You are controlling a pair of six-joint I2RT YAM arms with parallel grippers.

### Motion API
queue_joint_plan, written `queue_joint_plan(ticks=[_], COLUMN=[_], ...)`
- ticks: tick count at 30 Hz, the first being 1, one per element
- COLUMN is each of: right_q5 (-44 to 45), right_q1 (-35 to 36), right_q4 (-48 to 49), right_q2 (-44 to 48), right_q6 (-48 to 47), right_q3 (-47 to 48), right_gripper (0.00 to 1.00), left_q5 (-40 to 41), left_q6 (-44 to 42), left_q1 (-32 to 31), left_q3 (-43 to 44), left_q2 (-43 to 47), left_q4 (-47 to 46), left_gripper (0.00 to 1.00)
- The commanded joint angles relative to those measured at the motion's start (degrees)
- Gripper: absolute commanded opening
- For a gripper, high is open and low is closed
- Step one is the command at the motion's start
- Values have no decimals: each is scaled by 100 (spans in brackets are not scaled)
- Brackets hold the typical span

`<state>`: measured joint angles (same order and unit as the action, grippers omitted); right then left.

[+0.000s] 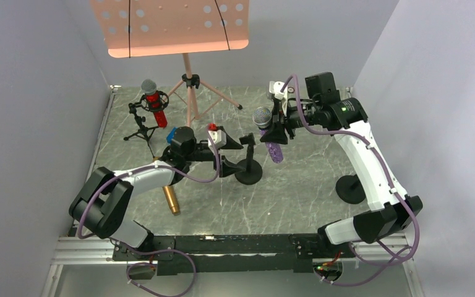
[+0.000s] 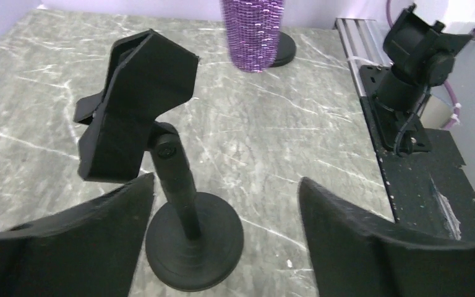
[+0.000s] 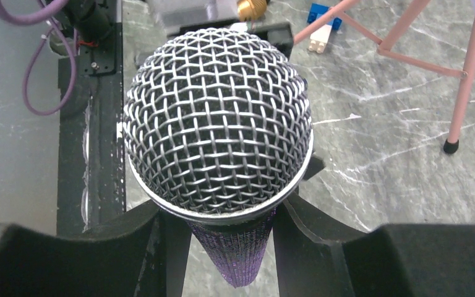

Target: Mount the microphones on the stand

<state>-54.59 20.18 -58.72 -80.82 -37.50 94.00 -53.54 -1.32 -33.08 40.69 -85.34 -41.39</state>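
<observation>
a: fingers (image 2: 359,241) on the left gripper (image 2: 226,185) are spread wide, nothing in them. the little black stand (image 2: 139,105) sits just ahead, its round base showing between them, its clip tilted.

b: and the right gripper (image 3: 229,247)?

a: clamped on the purple mic (image 3: 218,117), just under the mesh head. head up, body hanging below the fingers, off the table (image 1: 297,198).

b: where's that from the stand?

a: up and to the right of it, near but apart. from the left wrist you see the purple tail end hanging beyond the clip.

b: the arms?

a: left arm (image 1: 142,179) lies low, reaching in from the left, forearm nearly flat over the table. right arm (image 1: 365,154) is raised, elbow bent, wrist turned in toward the middle.

b: other mics?

a: red mic (image 1: 156,105) stands head up in a clip on a small tripod (image 1: 141,127) at the back left. gold mic (image 1: 171,199) lies flat on the table under the left forearm, partly hidden.
</observation>
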Motion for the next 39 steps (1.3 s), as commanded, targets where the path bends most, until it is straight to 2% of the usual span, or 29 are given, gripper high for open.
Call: queue_joint_plan(ticks=[1,7,11,16,21,28,33,36,39], right_q5=[172,-257,-596,-845,-1031,-1205,-1372,-1413,-1462], right_q1=[-33,-455,-830,-1201,-1386,-1494,-1545,-1582,-1649], right_q4=[255,675,1035,1257,1318,1370,1431,1406,1393], right_q2=[404,700,916,997,1109,1227,1248,1238,1270], right_q6=[-48,193,363,381,151,-113,-193,-242,-260], right_q3=[-176,-864,-1255,-1704,-2108,-2471,-2628,-2649,-2677], right_gripper=[3,4,5,5,5,5,5,5,5], left_q5=[-97,574,1442,2299,2485,2486,2593,2657,2814], left_q6=[584,1264,1243,1070,713,475,548,525,432], left_q1=[367,356,-181,-815,-824,-832,-868,-966,-1087], left_q3=[-76,-541,-882,-860,-805,-400,-230,-137,-248], left_q2=[131,-60,-327,-1072,-1964,-2423,-2510,-2515,-2424], left_q4=[-783,-1661,-2106,-2871,-3821,-3651,-3596,-3382,-3215], left_gripper=[97,99,99,99,99,94,81,61,32])
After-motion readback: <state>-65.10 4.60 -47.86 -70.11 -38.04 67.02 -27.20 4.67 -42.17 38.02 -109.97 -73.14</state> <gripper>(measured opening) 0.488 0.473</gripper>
